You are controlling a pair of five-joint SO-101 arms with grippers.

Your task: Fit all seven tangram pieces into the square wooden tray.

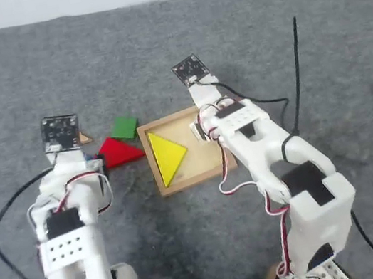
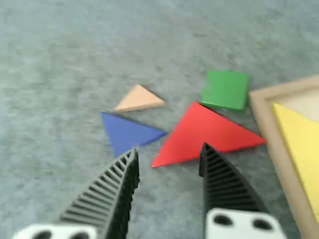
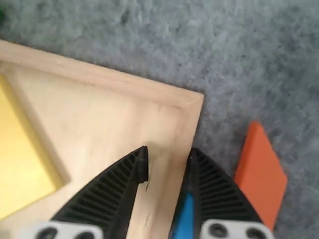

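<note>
The left pincer (image 2: pixel 169 148) hangs with jaws apart over the grey worktop (image 2: pixel 60 59). The red triangle (image 2: pixel 204 132) has its near edge between the tips, and the blue triangle (image 2: pixel 127 133) is just beside one finger. The right pincer (image 3: pixel 168 149), jaws slightly apart, straddles the wooden tray (image 3: pixel 124 82) rim near a corner. The yellow triangle (image 3: pixel 22 164) lies inside the tray, and an orange piece (image 3: pixel 259 172) lies outside.

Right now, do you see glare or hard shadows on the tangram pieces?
High view: even light, no glare on the yellow triangle. Left wrist view: the red triangle casts only a soft shadow. Right wrist view: the tray shows no glare.
</note>
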